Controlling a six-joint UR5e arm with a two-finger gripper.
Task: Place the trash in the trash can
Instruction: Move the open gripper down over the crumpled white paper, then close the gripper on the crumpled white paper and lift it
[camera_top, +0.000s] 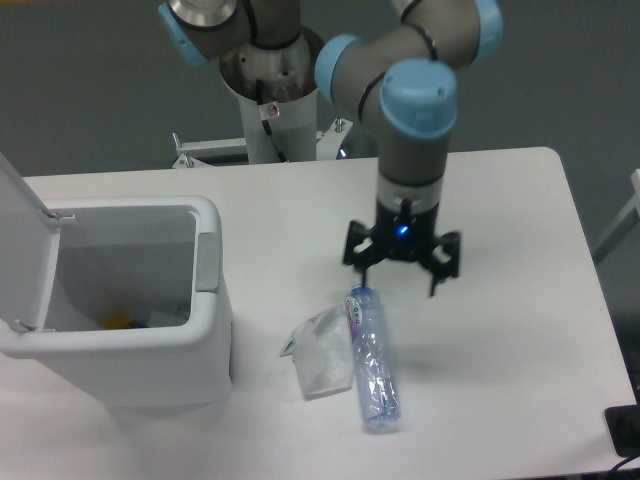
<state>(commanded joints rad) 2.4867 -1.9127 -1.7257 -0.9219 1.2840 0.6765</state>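
Table (520, 330) surface, white, fills most of the frame from the middle down to the bottom edge. Trash can (205, 310) sits at the left side of the frame, a big white bin with a grey side panel, its hinged lid (20, 215) standing open at the far left; something yellow shows at the bottom inside. Arm (420, 110) reaches in from the top centre, grey with pale blue joint caps, and points straight down at the middle of the frame. Gripper (401, 278) hangs there with its 2 black fingers (436, 268) spread wide and nothing between them, a blue light glowing on its body, right over the capped end of the bottle. Water bottle (373, 370) lies flat at lower centre, clear, blue cap toward the gripper, its base toward the bottom edge. Plastic bag (322, 355), small and whitish, lies crumpled just left of the bottle, touching it, between the bottle and the trash can
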